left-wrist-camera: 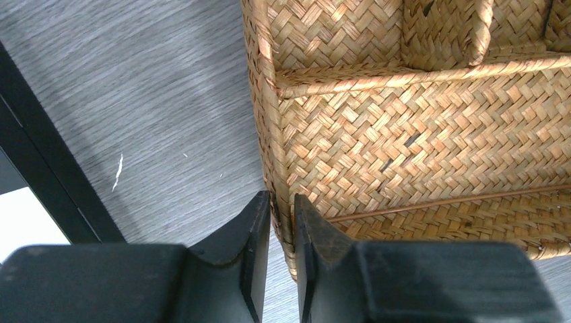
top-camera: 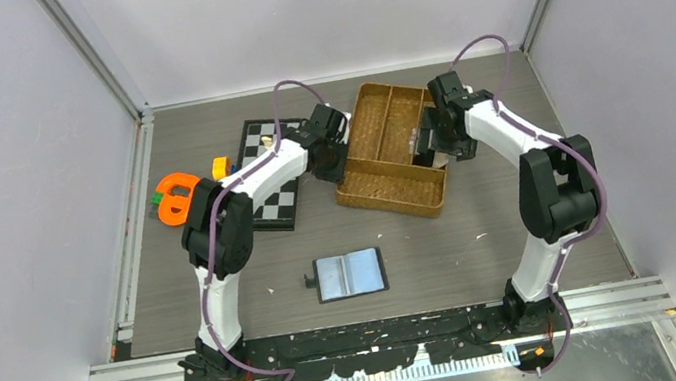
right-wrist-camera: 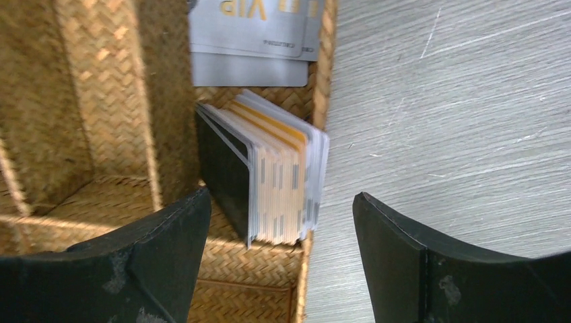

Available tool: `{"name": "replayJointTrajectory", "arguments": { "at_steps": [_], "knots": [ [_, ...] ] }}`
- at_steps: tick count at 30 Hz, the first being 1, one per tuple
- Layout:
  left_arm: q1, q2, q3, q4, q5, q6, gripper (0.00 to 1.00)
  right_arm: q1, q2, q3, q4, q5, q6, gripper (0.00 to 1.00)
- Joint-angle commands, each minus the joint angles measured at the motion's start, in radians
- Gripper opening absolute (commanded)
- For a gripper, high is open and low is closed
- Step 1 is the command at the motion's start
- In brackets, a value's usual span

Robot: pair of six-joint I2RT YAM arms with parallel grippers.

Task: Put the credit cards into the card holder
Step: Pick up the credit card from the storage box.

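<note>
**Ana:** Top view?
**Me:** I see the card holder (top-camera: 350, 273) lying open at lower centre, well apart from the woven tray (top-camera: 388, 148).
**Ana:** Left wrist?
**Me:** My left gripper (left-wrist-camera: 281, 222) pinches the tray's wall at bottom centre.
**Ana:** Right wrist?
**Me:** My right gripper (right-wrist-camera: 281, 196) is spread above the credit cards (right-wrist-camera: 269, 182) standing mid-frame. I'd shift left, clear of the wall, and take few.

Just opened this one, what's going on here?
The left gripper has its jaws pinched on the outer wall of the woven tray, apparently steadying it. The right gripper hovers with jaws wide open over a stack of credit cards standing on edge in a tray compartment; it holds nothing. The card holder lies open on the table, apart from the tray, nearer the arm bases.
</note>
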State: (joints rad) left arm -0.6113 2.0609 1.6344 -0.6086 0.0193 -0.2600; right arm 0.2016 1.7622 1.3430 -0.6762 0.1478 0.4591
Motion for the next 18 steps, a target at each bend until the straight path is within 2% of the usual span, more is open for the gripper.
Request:
{"name": "replayJointTrajectory", "arguments": {
  "at_steps": [1, 8, 18],
  "knots": [
    [0.005, 0.004, 0.025, -0.025, -0.045, 0.001, 0.19, -0.006, 0.036, 0.042, -0.035, 0.055, -0.022, 0.82],
    [0.005, 0.001, 0.022, -0.026, -0.046, 0.002, 0.12, -0.005, 0.075, 0.064, -0.064, 0.085, -0.031, 0.82],
    [0.005, -0.003, 0.027, -0.035, -0.058, 0.004, 0.08, -0.005, -0.011, 0.08, -0.146, 0.155, 0.008, 0.79]
  ]
}}
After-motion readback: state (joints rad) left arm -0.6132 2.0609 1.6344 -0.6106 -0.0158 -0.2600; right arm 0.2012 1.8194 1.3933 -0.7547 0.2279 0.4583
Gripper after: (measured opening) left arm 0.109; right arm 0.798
